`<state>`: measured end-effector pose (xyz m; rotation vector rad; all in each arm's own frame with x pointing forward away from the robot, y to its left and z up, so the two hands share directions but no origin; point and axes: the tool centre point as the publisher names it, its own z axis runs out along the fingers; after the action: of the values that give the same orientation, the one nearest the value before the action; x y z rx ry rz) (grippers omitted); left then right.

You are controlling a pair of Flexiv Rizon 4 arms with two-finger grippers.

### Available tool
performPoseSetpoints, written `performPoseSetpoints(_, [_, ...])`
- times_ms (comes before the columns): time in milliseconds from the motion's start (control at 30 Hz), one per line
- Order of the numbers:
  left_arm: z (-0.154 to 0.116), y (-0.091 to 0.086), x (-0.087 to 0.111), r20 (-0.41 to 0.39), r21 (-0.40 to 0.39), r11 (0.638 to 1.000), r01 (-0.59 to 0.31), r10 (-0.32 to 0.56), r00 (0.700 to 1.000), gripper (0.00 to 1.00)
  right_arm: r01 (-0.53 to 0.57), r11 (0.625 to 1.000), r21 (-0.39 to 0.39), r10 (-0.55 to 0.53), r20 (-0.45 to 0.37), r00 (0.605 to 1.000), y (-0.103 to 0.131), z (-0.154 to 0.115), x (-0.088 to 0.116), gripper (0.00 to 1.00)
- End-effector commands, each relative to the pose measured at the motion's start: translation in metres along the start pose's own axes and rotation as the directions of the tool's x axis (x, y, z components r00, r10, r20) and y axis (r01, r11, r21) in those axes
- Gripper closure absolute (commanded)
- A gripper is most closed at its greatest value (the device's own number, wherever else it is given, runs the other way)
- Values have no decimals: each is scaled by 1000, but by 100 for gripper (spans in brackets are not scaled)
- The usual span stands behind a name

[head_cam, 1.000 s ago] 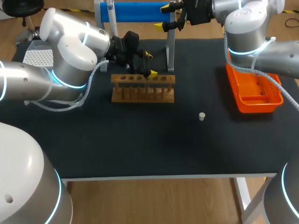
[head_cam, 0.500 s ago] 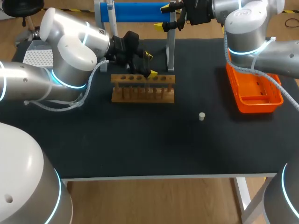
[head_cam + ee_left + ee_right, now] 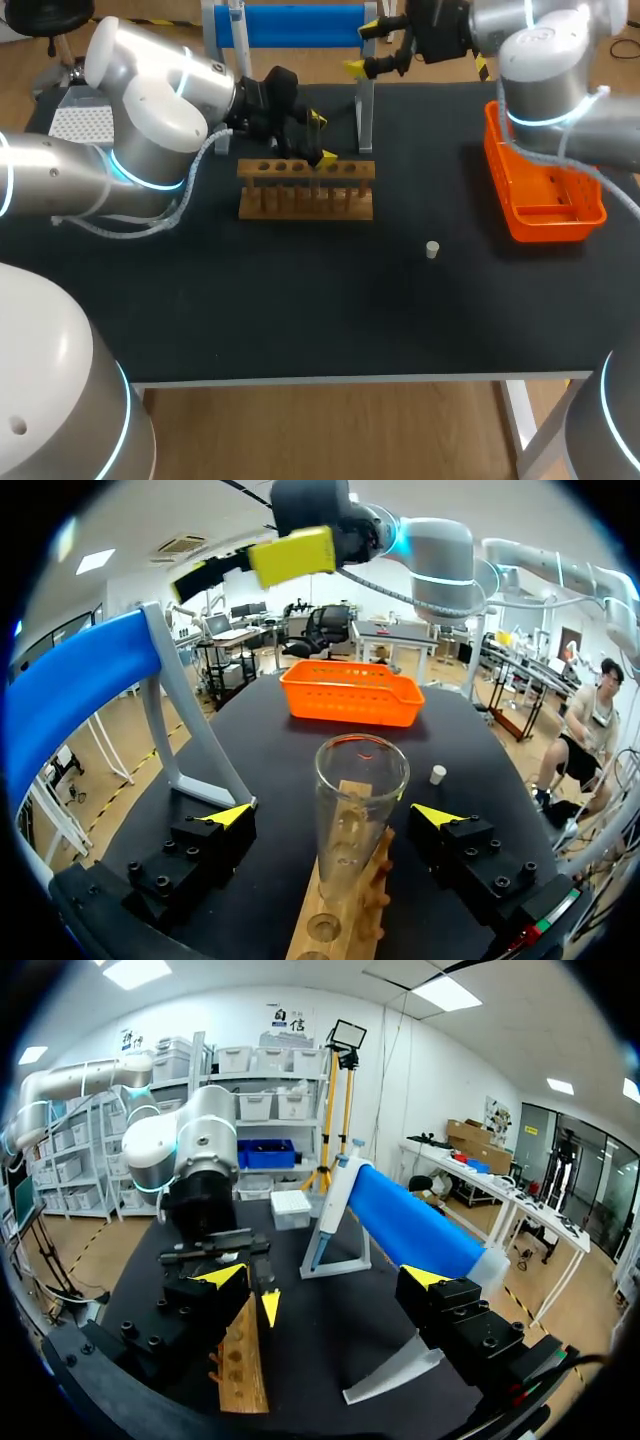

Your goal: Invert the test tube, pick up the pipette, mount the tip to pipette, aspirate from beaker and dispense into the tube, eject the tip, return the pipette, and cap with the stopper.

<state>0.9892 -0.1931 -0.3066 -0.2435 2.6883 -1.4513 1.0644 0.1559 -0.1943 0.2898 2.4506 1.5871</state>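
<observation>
One test tube (image 3: pixel 360 815) — upright between fingers of left end effector (image 3: pixel 335 814)

Nothing legible on the table (image 3: pixel 300 320) or on the things standing on it: no text, label, number or sign to read.
</observation>
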Motion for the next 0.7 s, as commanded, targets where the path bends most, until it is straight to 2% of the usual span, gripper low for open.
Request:
performPoseSetpoints(33, [0,0,0,-1,-1,1000,1,-1,1000,0,11,1000,16,-12,24,1000,-13,-59,27,0])
performPoseSetpoints(233, [0,0,0,-1,-1,1000,1,-1,1000,0,2,1000,20,-2,27,1000,-38,-100,49,0])
performPoseSetpoints(400, [0,0,0,-1,-1,1000,1,-1,1000,0,-46,999,12,45,64,997,-59,-130,70,0])
performPoseSetpoints(467, [0,0,0,-1,-1,1000,1,-1,1000,0,-66,998,8,66,78,995,-68,-136,75,0])
performPoseSetpoints(700, [0,0,0,-1,-1,1000,1,-1,1000,0,-111,994,15,109,103,989,-97,-154,109,0])
